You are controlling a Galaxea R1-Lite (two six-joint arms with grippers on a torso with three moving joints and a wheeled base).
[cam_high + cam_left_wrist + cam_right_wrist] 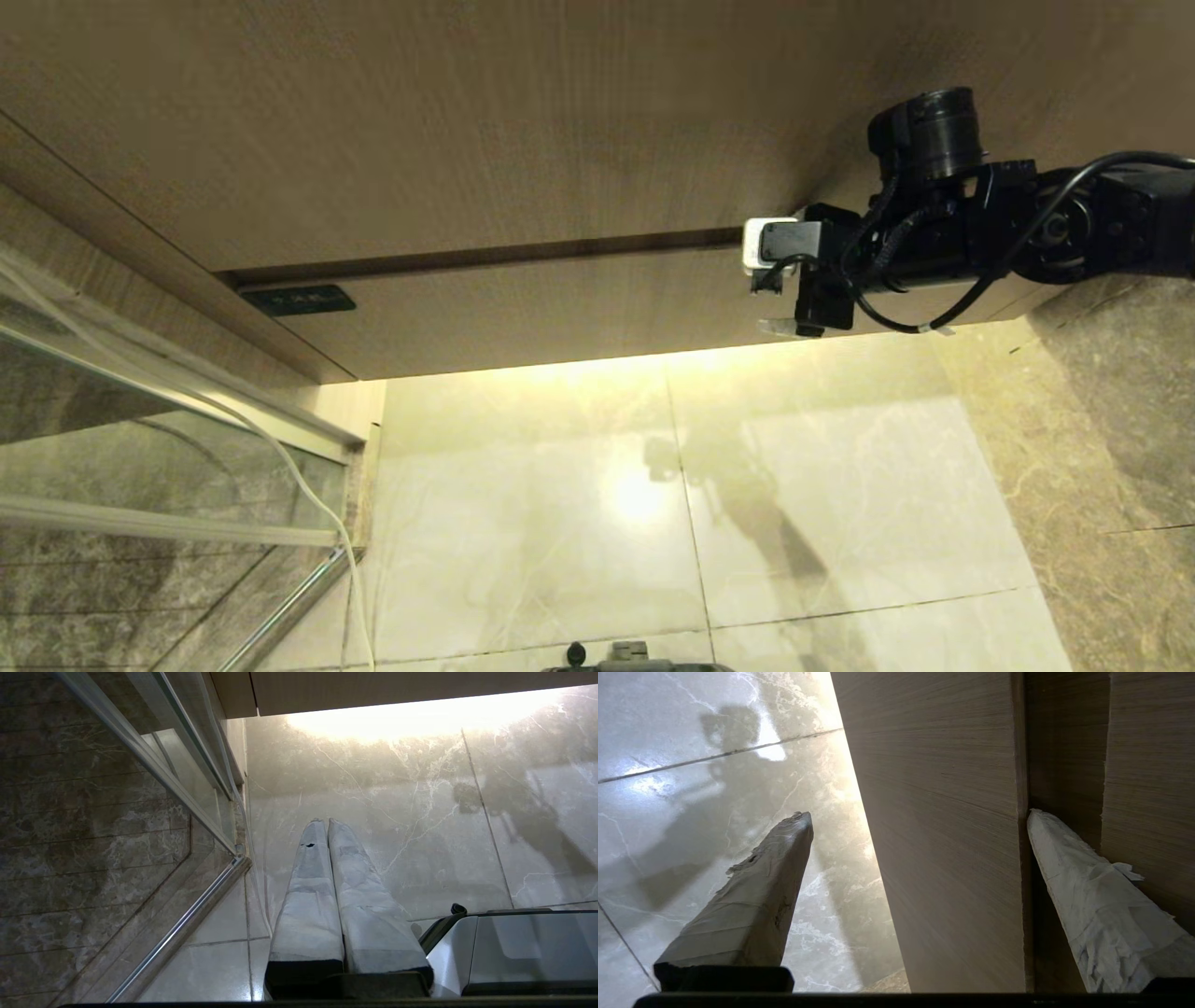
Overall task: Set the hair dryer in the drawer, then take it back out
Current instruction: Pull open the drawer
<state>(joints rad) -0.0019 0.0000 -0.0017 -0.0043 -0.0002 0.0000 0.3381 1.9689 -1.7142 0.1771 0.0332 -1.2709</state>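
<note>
I have the right gripper up against the right end of the drawer, and its fingers stand wide apart with nothing between them but the drawer front itself. In the right wrist view one finger sits in the dark gap above the top edge of the front, touching that edge, while the other hangs out below the bottom edge over the tiled floor. So the front is straddled, not yet gripped. The drawer looks shut, flush under the taller wood panel, its small dark label at the far left end.

I can't see the hair dryer in any view; my guess is it lies somewhere outside what the cameras cover, so I won't place it.

As I read it, the step in hand is opening the drawer. To do it well I would push the upper finger a little deeper into the gap so the pad hooks behind the edge, close only enough to pinch the board, then pull straight out along the runners. Pulling from one end could rack the drawer, so I'd keep it slow and level.

The left gripper hangs parked near the glass shower door, fingers pressed together, holding nothing
</note>
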